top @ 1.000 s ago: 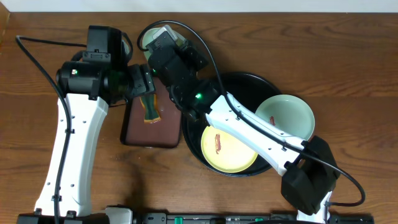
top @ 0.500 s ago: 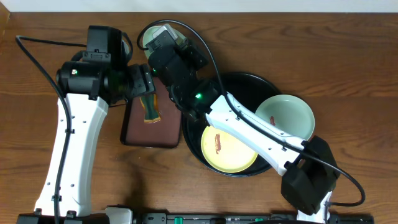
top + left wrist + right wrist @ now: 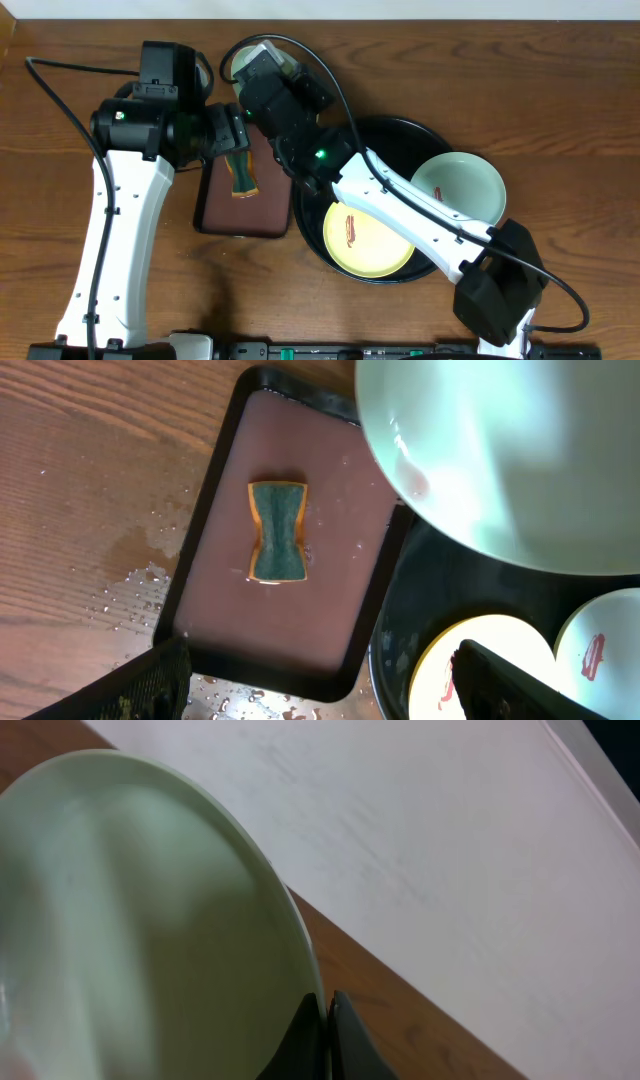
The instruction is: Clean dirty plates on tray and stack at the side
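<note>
The round black tray [image 3: 420, 130] holds a pale yellow plate [image 3: 367, 237] with a red-brown smear and a pale mint plate [image 3: 460, 187]. My right gripper [image 3: 324, 1020] is shut on the rim of a third mint plate [image 3: 150, 920] [image 3: 233, 64] and holds it tilted at the back, left of the tray. That plate fills the top right of the left wrist view [image 3: 500, 460]. My left gripper [image 3: 320, 690] is open and empty above the brown tray [image 3: 228, 130]. In the left wrist view the yellow plate [image 3: 470, 670] and the smeared mint plate [image 3: 610, 650] show at lower right.
A rectangular dark brown tray [image 3: 215, 205] lies left of the black tray with a green and yellow sponge [image 3: 240, 175] on it, also in the left wrist view [image 3: 277, 545]. Water drops lie on the wood [image 3: 130, 585] beside it. The right arm [image 3: 400, 205] spans the black tray.
</note>
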Available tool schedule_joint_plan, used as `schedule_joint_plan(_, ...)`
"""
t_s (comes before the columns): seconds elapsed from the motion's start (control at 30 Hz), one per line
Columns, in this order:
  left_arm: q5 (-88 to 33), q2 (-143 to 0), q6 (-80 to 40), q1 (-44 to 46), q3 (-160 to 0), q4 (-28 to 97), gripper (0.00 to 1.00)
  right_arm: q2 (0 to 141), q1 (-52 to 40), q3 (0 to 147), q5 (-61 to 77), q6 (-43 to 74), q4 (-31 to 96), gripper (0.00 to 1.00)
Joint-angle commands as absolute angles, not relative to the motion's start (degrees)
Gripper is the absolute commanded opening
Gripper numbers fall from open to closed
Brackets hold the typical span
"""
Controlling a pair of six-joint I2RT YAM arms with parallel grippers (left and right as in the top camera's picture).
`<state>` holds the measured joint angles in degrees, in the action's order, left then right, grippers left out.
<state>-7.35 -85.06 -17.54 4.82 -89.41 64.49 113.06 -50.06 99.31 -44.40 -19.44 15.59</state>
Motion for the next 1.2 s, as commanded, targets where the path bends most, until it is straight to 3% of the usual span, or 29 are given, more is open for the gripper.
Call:
schedule_joint_plan(0.0, -7.44, -84.97, -16.95, 4.67, -90.13, 64.69, 0.84, 110.91, -50.65, 100.60, -46.92, -22.09, 13.98, 0.01)
schedule_joint_plan(0.27, -7.42, -84.97, -16.95, 4.67, -90.13, 64.69, 0.84, 110.52, -50.39, 100.60, -46.35, -23.59, 13.26, 0.01)
schedule_joint_plan(0.37, -7.44, -84.97, -16.95, 4.67, -90.13, 64.69, 0.84, 110.63, -51.40, 100.60, -46.06, -30.46, 13.04, 0.01)
schedule_joint_plan(1.17, -7.44, -84.97, -16.95, 4.67, -90.13, 64.69, 0.84, 110.59, -51.70, 100.60, -47.75, -32.42, 11.33, 0.01)
